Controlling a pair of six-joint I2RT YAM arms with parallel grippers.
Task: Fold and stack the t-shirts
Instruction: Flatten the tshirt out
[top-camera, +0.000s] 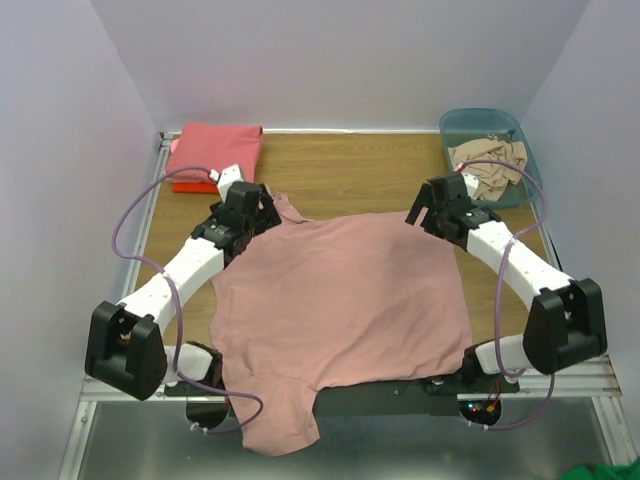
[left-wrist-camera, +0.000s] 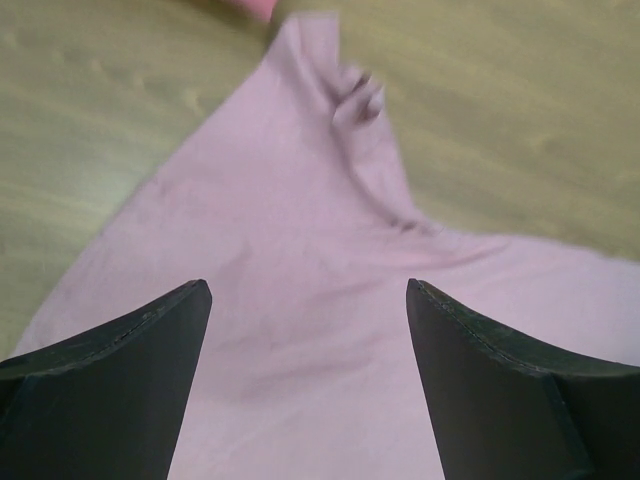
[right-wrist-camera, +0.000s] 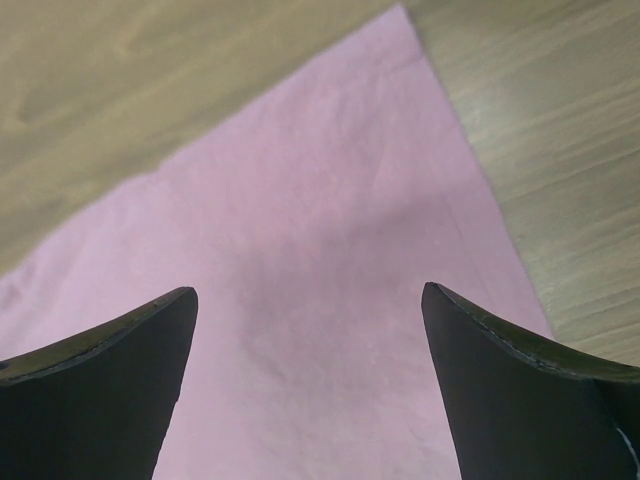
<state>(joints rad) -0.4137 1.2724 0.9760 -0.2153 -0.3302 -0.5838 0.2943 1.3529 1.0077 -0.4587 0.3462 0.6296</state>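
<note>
Two folded shirts, a coral-pink t-shirt (top-camera: 215, 148) on an orange-red t-shirt (top-camera: 188, 186), sit at the far left corner of the desk (top-camera: 350, 165). Just right of them, the left end effector (left-wrist-camera: 308, 290) hangs, fingers wide apart, over a far corner of the dusty pink t-shirt (top-camera: 340, 300), which is spread flat mid-desk with its near edge draped over the front. The right end effector (right-wrist-camera: 310, 292) hovers equally spread above the opposite far corner, gripping nothing.

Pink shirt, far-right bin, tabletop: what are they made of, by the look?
Pink shirt: soft matte knit, probably cotton; lies limp, creases at its far corner.
Bin: teal plastic, smooth, seemingly translucent; tinted see-through wall.
Tabletop: wood or wood-look laminate, satin; streaked grain visible in both wrist views.
</note>
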